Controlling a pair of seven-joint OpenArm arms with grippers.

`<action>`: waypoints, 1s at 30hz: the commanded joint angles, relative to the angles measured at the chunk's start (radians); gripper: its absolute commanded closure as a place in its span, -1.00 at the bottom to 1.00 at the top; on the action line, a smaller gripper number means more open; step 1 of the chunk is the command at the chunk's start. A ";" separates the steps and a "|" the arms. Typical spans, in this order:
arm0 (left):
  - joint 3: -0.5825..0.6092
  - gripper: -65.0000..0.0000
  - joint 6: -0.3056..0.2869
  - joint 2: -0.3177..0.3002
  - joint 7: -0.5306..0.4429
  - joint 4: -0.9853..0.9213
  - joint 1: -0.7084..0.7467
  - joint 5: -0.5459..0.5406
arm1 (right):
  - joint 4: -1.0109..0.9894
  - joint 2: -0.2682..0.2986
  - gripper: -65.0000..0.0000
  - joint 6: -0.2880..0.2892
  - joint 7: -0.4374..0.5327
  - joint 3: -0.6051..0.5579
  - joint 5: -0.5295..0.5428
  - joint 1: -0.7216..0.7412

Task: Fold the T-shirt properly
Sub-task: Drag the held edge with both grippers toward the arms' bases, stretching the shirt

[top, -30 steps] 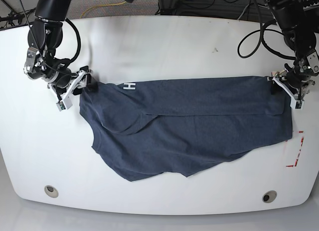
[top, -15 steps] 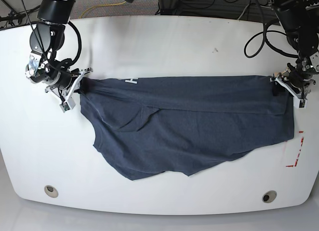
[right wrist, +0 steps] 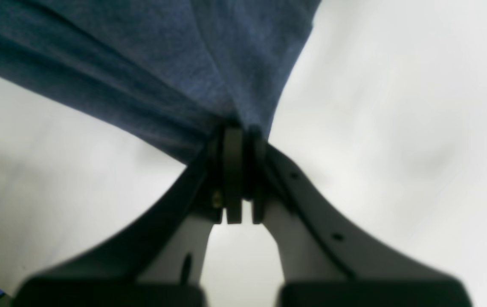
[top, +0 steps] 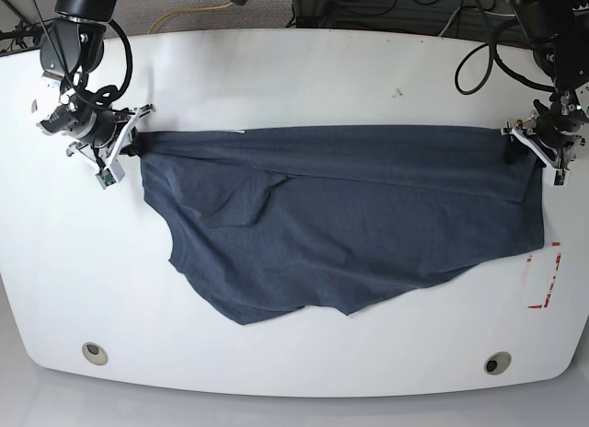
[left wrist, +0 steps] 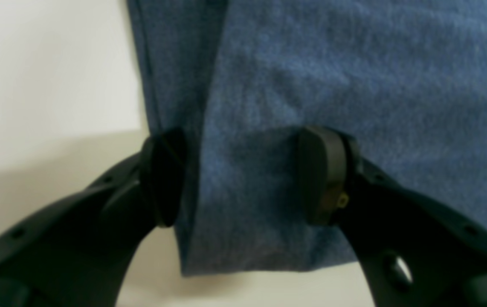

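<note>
T-shirt (top: pixel 350 215) spread on the white bench (top: pixel 294 77), top edge stretched between the two end effectors. Right end effector (right wrist: pixel 238 140) clamped tight on a bunched corner. Left end effector (left wrist: pixel 243 175) spread wide, folded hem lying between its pads, not pinched.

White table (top: pixel 304 77) with rounded corners, evenly lit, matte surface. 2 round metal-rimmed openings sit near its front edge, 1 at the left (top: pixel 93 352) and 1 at the right (top: pixel 497 363). Red tape marks (top: pixel 545 282) lie near the right edge. Behind the far edge, black cables (top: pixel 368 8) and 1 yellow cable (top: pixel 198 13) trail over a dark floor.
</note>
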 commanded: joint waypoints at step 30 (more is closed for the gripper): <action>-0.011 -0.21 -0.073 -0.016 0.269 0.402 0.307 -0.059 | 0.236 -0.097 -0.27 -0.009 -0.038 0.275 -0.014 -0.311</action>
